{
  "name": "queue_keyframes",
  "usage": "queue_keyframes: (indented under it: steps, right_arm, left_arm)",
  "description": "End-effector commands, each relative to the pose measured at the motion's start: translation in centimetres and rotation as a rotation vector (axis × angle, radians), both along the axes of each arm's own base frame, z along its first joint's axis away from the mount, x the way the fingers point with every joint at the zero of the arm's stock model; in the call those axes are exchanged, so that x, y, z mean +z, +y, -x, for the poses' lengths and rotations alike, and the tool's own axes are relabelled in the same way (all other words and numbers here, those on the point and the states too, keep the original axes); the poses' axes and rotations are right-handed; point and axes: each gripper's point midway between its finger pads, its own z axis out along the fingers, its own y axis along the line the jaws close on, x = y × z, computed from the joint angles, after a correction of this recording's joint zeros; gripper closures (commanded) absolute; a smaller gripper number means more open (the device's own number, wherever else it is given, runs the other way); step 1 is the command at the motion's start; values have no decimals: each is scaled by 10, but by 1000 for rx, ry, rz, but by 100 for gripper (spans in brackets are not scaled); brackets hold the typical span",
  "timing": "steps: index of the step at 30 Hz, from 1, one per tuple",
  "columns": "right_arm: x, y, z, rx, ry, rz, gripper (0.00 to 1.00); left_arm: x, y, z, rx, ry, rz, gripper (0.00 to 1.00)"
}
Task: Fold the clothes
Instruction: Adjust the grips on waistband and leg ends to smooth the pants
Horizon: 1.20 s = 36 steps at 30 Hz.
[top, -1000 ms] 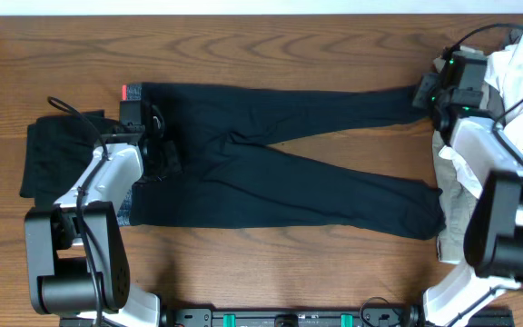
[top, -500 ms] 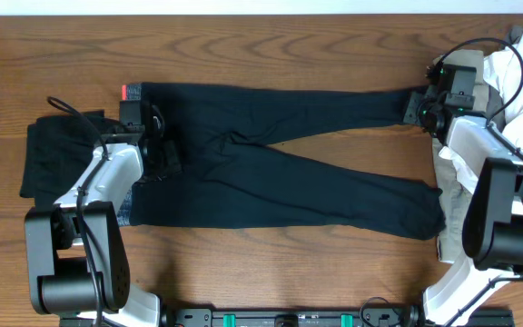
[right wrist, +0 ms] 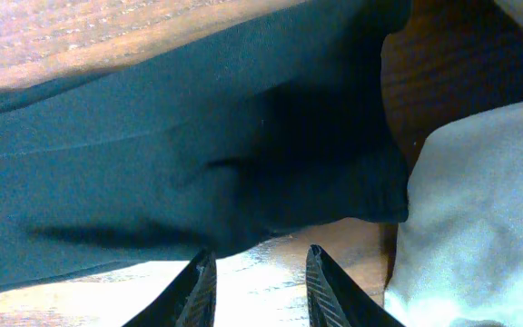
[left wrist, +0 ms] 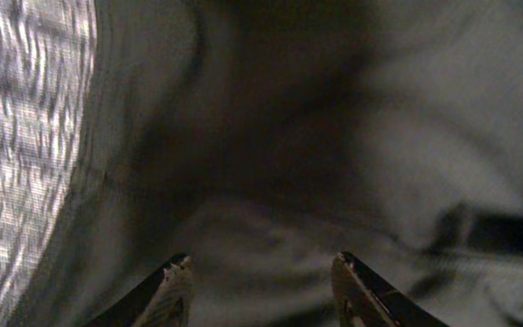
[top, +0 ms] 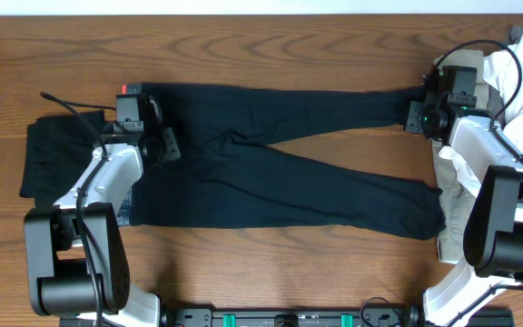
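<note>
Dark navy trousers [top: 280, 173] lie flat across the table, their red-edged waistband [top: 133, 92] at the left and both legs running right. My left gripper [top: 163, 145] hovers over the waist area. In the left wrist view it [left wrist: 261, 272] stands open, with dark cloth [left wrist: 334, 136] under it and nothing pinched. My right gripper [top: 414, 116] is at the end of the upper leg. The right wrist view shows it [right wrist: 260, 272] open over bare wood, the leg's cuff [right wrist: 370, 182] just beyond its fingertips.
A black garment [top: 48, 159] lies folded at the far left beside the left arm. White [top: 516, 73] and khaki [top: 452, 209] clothes are heaped at the right edge, the white cloth [right wrist: 479, 209] close beside the right gripper. Cables hang by both arms.
The right gripper has come down and left to the upper leg's cuff, and its jaws have narrowed. The left gripper has shifted slightly toward the table's far edge over the waist.
</note>
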Motion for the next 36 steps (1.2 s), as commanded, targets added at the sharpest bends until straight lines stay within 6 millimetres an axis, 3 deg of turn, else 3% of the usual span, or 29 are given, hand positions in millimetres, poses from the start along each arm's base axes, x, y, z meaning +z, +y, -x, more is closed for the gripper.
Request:
queue_keyframes:
  steps: [1,3,8,14,27,31,36]
  right_arm:
    - [6,0,-5,16,-14,27,68]
    - [6,2,-5,22,-15,19,70]
    - [9,31,-8,153,-39,-47,68]
    - [9,32,-11,149,-42,-10,59]
    - [-19,31,-9,146,8,-15,55]
    - [-36,31,3,144,79,-24,54]
    - [-51,31,34,135,217,-36,57]
  left_arm:
    - [14,0,-13,-17,-69,-8,48]
    - [19,0,-22,-17,-113,-11,48]
    - [30,1,-39,-23,-198,-21,49]
    - [24,2,-48,-26,-218,-23,50]
    - [-43,7,-8,-17,45,-50,49]
    - [-52,10,4,-11,104,-62,50]
    - [-57,30,24,30,190,-165,50]
